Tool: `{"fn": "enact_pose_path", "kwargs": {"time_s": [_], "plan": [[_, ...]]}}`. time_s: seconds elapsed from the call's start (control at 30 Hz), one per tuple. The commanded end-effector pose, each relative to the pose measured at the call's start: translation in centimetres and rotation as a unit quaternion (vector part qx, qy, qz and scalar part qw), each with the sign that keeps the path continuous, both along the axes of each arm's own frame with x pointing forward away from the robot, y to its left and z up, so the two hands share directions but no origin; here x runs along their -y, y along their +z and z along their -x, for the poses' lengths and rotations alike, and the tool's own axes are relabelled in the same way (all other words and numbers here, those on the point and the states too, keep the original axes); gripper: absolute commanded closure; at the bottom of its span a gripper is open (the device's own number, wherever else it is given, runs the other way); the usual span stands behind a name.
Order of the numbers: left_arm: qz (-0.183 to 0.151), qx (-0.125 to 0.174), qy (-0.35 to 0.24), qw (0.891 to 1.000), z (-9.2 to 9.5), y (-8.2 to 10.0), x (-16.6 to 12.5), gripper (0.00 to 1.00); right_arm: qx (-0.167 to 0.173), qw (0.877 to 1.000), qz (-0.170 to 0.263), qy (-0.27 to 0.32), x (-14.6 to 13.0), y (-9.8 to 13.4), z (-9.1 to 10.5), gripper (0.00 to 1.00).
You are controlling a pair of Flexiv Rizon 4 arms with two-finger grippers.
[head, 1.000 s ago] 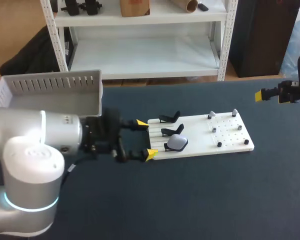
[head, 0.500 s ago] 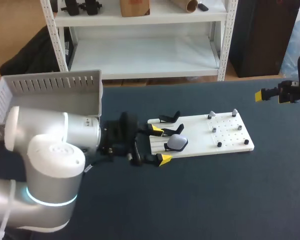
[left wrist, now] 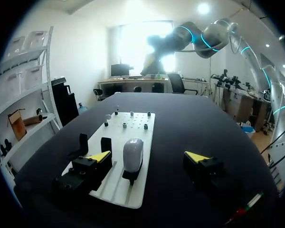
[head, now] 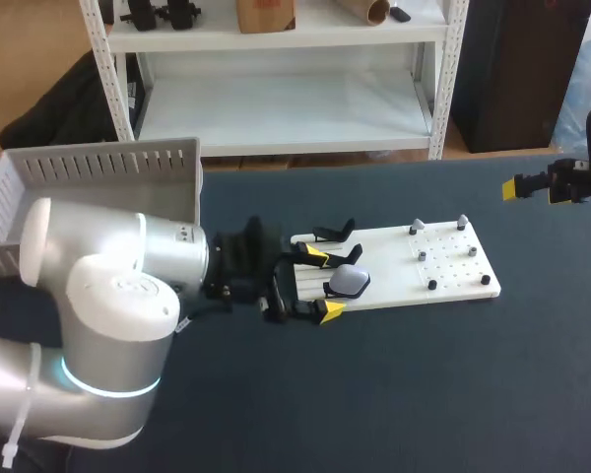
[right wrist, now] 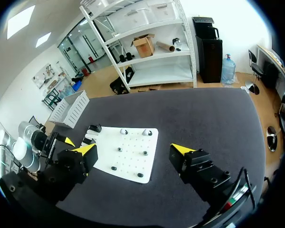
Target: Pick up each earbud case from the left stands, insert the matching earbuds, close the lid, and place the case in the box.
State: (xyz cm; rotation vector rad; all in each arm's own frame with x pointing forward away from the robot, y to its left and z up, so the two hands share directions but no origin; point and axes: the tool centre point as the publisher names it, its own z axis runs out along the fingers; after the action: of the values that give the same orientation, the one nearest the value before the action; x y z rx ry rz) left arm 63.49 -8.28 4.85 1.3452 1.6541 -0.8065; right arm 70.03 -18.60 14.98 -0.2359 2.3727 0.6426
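Note:
A pale grey earbud case point(head: 350, 281) stands on the nearest of three black stands at the left end of the white board point(head: 451, 267). The two stands behind it point(head: 337, 234) are empty. My left gripper point(head: 323, 284) is open at the board's left edge. In the left wrist view the earbud case point(left wrist: 132, 154) lies in line with the gap of the left gripper point(left wrist: 148, 156), touching neither finger. Small earbuds point(head: 417, 227) sit on pegs at the board's right end. My right gripper point(head: 532, 185) hovers open far to the right, over bare tabletop.
A grey slatted box point(head: 98, 182) stands at the table's back left, behind my left arm point(head: 108, 296). Dark bare tabletop surrounds the board at the front and right.
My left gripper has moved right, from short of the board's left edge to over it, nearing the earbud case. The right arm has stayed still.

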Motion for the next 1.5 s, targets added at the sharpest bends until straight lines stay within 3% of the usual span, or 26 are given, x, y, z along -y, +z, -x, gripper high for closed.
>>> {"fn": "enact_pose_path", "kwargs": {"time_s": [0.03, 0.13, 0.6, 0.83, 0.93, 1.5], "plan": [[-0.018, 0.002, 0.009, 1.000, -0.5, -0.3, -0.3, 0.00, 0.000, 1.000, 0.000, 0.000, 0.0, 0.0, 0.0, 0.00], [-0.034, 0.003, 0.015, 0.999, -1.1, -0.6, -0.6, 0.00, 0.000, 1.000, 0.000, 0.000, 0.0, 0.0, 0.0, 0.00], [-0.050, -0.013, -0.009, 0.999, -2.1, -1.3, 0.1, 0.00, 0.000, 1.000, 0.000, 0.000, 0.0, 0.0, 0.0, 0.00], [-0.047, -0.017, -0.016, 0.999, -2.4, -1.8, 0.5, 0.30, 0.000, 1.000, 0.000, 0.000, 0.0, 0.0, 0.0, 0.00], [-0.046, -0.020, -0.019, 0.999, -2.5, -2.0, 0.6, 0.36, 0.000, 1.000, 0.000, 0.000, 0.0, 0.0, 0.0, 0.00], [-0.030, -0.033, -0.026, 0.999, -2.9, -2.9, 1.5, 0.46, 0.000, 1.000, 0.000, 0.000, 0.0, 0.0, 0.0, 0.00]]}}
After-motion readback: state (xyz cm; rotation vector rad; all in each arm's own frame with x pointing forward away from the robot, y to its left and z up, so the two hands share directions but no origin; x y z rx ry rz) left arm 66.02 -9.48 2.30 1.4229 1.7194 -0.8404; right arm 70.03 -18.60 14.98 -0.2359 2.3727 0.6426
